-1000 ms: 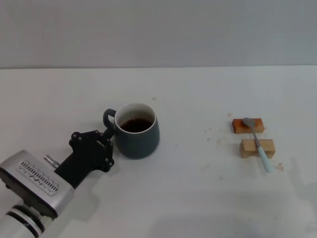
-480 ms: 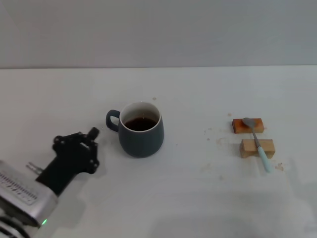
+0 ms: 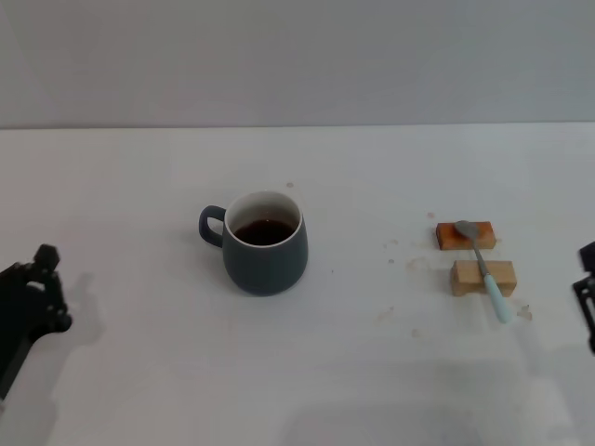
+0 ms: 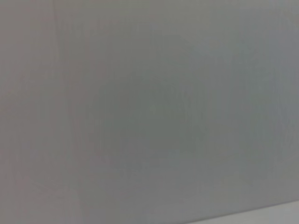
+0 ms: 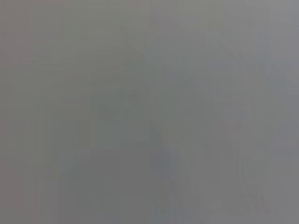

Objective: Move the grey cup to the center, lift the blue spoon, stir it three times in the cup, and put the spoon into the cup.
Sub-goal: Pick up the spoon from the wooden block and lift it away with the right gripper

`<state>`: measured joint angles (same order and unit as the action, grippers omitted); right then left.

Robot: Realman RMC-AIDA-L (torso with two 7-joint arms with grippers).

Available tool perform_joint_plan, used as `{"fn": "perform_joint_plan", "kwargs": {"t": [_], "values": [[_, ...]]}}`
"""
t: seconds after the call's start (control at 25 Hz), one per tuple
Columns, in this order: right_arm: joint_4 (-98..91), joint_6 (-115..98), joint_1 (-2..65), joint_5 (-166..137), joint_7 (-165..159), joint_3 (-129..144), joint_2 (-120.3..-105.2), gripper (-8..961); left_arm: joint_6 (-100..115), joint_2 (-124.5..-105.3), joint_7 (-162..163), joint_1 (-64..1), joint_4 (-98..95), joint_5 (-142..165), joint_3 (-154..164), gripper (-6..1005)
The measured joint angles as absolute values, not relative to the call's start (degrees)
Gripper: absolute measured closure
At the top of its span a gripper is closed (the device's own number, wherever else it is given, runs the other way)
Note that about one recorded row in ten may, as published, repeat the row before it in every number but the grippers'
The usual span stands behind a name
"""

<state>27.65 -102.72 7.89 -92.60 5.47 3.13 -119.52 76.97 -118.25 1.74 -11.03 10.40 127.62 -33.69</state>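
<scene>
The grey cup (image 3: 265, 243) stands upright near the middle of the white table, handle to the left, dark brown liquid inside. The blue spoon (image 3: 484, 268) lies across an orange block (image 3: 465, 235) and a pale wooden block (image 3: 482, 277) at the right. My left gripper (image 3: 37, 293) is at the left edge of the head view, well away from the cup. My right gripper (image 3: 588, 293) just shows at the right edge, right of the spoon. Both wrist views show only blank grey.
Small crumbs and stains (image 3: 400, 251) dot the white table (image 3: 353, 372) between the cup and the blocks. A grey wall (image 3: 297, 56) rises behind the table's far edge.
My left gripper has pulled back to the left edge. The cup shifted slightly right, then stayed. My right gripper has come into view at the right edge.
</scene>
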Motion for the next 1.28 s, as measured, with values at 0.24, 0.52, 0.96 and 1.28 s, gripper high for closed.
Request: {"fn": "perform_joint_plan", "kwargs": {"t": [0.24, 0.52, 0.96, 1.28], "values": [[27.31, -95.91, 7.72, -92.52, 5.47, 3.16, -119.54, 256, 76.33, -118.53, 0.53, -9.78, 8.65, 127.62, -33.84, 1001], [27.13, -90.93, 6.66, -92.20, 5.54, 2.78, -119.47, 257, 77.17, -118.41, 1.19, -9.21, 8.71, 127.62, -33.89, 1001], [27.15, -82.81, 8.62, -90.27, 5.52, 2.10, -119.50, 260, 77.05, -118.25, 5.19, -9.57, 8.30, 127.61, -33.92, 1001], [27.27, -79.32, 10.60, -90.26, 5.49, 2.12, -119.53, 262, 76.60, -118.37, 4.99, -9.67, 8.19, 127.73, -33.89, 1001]]}}
